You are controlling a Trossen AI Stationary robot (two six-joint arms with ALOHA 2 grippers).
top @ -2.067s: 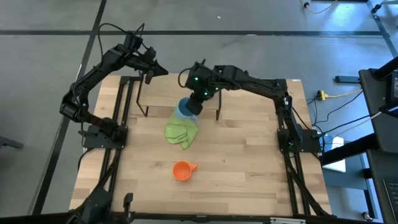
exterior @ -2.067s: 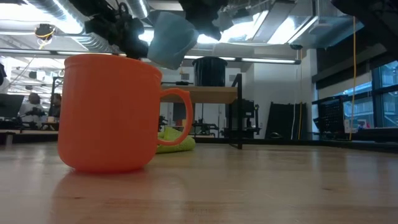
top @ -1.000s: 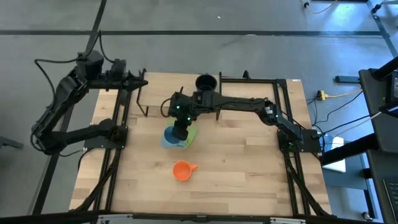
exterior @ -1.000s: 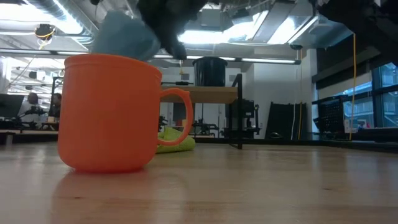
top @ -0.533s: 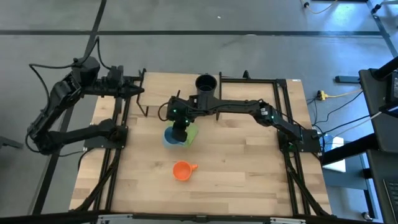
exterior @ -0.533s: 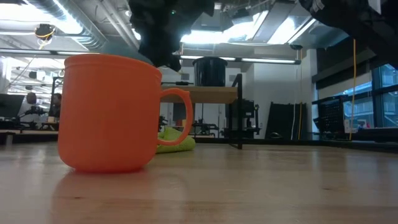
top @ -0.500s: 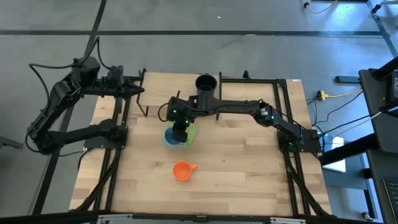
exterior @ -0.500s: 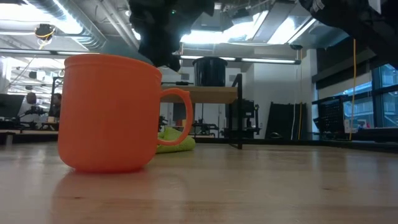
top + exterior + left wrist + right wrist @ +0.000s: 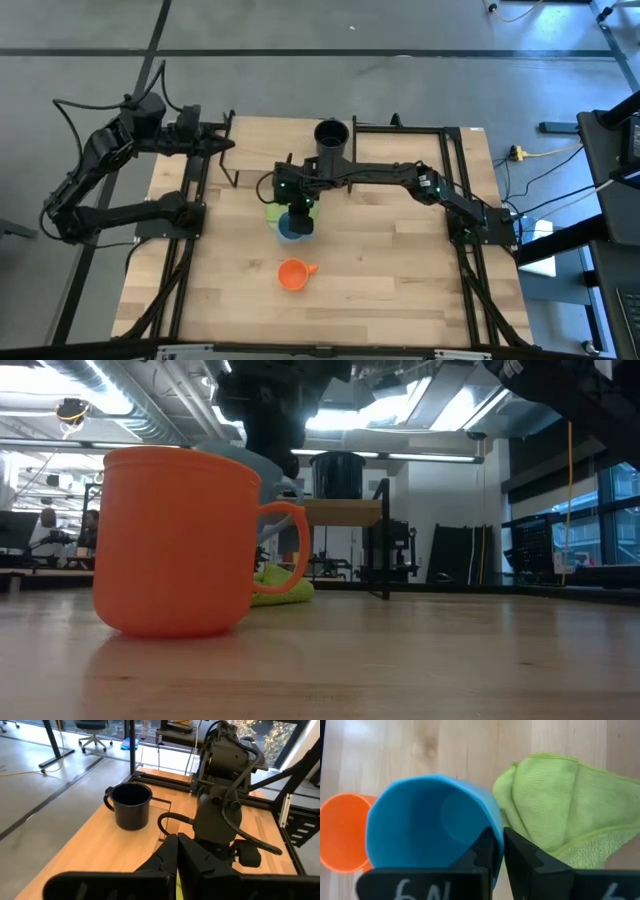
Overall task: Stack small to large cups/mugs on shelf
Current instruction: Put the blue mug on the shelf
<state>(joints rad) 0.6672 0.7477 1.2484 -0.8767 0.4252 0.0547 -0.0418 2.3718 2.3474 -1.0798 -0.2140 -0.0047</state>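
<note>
The right gripper [image 9: 499,851] pinches the blue mug [image 9: 432,827] by its rim, near the table's middle; it looks light, hard and slippery; the left gripper [image 9: 228,146], clenched empty, waits at the back-left corner.

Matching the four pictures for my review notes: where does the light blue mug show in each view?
High view: light blue mug at table centre, under the right gripper, beside the green cloth.
Low view: its rim peeks from behind the orange mug.
Left wrist view: not visible.
Right wrist view: light blue mug fills the middle, its wall pinched between the fingers.
Shared landmark: the orange mug, absent only from the left wrist view.
</note>
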